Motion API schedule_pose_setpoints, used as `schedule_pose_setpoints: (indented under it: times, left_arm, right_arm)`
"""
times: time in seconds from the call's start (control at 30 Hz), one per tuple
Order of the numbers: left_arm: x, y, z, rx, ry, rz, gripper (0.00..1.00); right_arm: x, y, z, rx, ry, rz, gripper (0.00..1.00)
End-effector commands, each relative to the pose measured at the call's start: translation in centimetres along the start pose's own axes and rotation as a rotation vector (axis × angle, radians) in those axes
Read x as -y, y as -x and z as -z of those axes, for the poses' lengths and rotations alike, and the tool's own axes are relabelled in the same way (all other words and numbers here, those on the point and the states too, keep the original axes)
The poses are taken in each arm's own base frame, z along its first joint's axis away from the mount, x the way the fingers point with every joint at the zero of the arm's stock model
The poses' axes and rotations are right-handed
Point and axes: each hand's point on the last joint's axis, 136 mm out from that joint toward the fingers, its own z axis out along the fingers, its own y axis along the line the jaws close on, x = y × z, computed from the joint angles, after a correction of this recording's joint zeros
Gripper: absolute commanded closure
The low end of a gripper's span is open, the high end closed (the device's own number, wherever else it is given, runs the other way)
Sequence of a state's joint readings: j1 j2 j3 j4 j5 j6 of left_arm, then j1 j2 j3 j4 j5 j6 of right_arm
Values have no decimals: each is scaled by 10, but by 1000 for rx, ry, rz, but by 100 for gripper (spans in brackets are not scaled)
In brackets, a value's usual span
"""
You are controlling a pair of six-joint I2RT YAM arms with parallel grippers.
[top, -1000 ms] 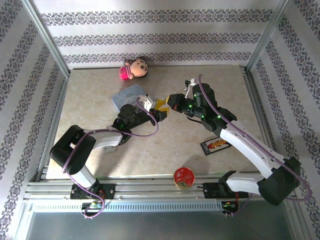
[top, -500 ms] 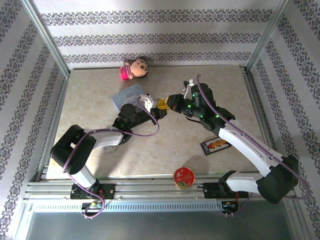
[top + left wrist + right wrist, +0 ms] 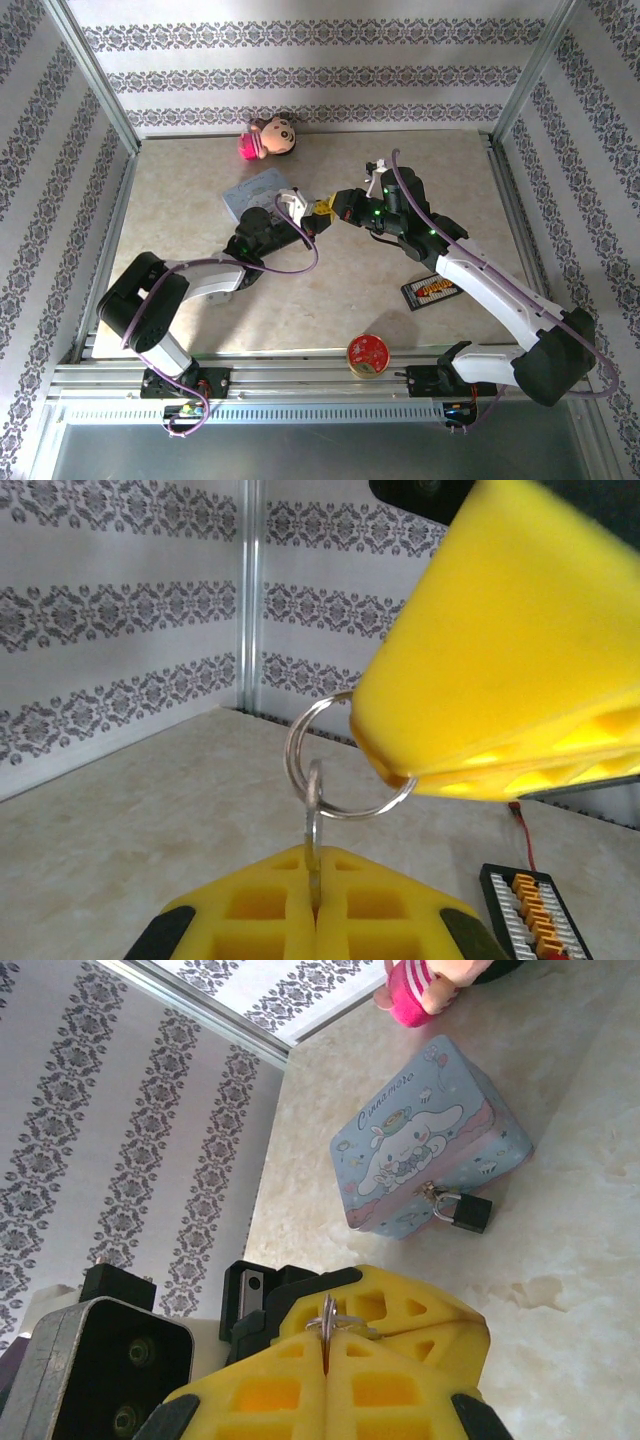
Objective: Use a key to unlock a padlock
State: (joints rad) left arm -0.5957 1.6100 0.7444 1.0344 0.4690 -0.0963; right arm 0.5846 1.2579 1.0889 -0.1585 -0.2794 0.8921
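Note:
My left gripper (image 3: 315, 872) is shut on the thin metal key (image 3: 314, 820), which I see edge-on between its yellow fingers. A key ring (image 3: 300, 730) runs through the key's head and into my right gripper (image 3: 326, 1345), which is shut on that ring. The two sets of yellow fingertips meet above the table's middle, left gripper (image 3: 313, 212) against right gripper (image 3: 328, 207). The small black padlock (image 3: 470, 1212) hangs from the hasp of the pale blue box (image 3: 420, 1145), lying on the table. The box (image 3: 250, 193) sits just behind the left gripper.
A pink and brown plush toy (image 3: 268, 138) lies at the back of the table. A black board (image 3: 432, 291) with rows of orange connectors lies under the right arm. A round red tin (image 3: 367, 353) sits at the near edge. Metal frame posts stand at the corners.
The left gripper has closed on the key. Both grippers have barely moved.

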Motion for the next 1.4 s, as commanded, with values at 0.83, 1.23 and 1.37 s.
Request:
schedule_pose_setpoints:
  times: [0.83,1.23,1.37]
  left_arm:
    - [43,14,81,-536,-120,-380,100]
    - [62,-20,97,-776,-339,-314,100]
    - [70,-19,99,-789,-410,-285,100]
  right_arm:
    - [-26,13,62,98,70,540,46]
    - [-24,-18,60,-21,106,723,45]
    - [-24,-28,58,-61,116,751,47]
